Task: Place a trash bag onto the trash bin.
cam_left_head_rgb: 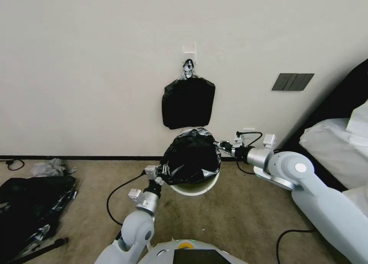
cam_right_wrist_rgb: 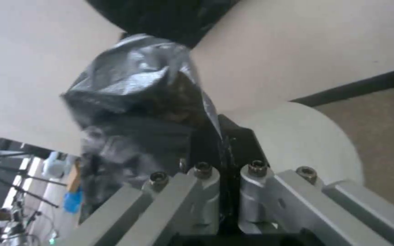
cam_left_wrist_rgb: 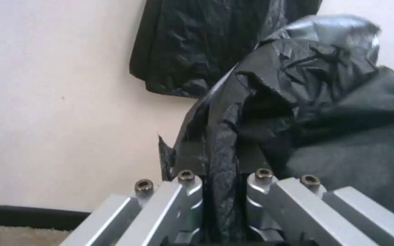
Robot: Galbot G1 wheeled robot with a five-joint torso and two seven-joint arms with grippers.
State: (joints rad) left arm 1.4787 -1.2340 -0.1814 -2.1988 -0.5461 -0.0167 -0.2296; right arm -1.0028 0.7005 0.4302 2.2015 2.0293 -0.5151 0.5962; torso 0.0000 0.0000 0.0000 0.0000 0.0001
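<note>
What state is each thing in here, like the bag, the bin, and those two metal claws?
trash bag: bunched over the bin's top, pinched on both sides.
trash bin: upright on the carpet, its mouth mostly covered by the bag.
left tool: shut on the bag's edge.
right tool: shut on the bag's opposite edge.
bundle of bags: hanging from a wall hook, untouched.

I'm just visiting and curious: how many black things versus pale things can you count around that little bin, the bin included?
Black: 3 – trash bag over the bin, bundle of bags hanging on the wall, dark heap on the floor.
Pale: 2 – trash bin, crumpled grey wad.
Total: 5
</note>
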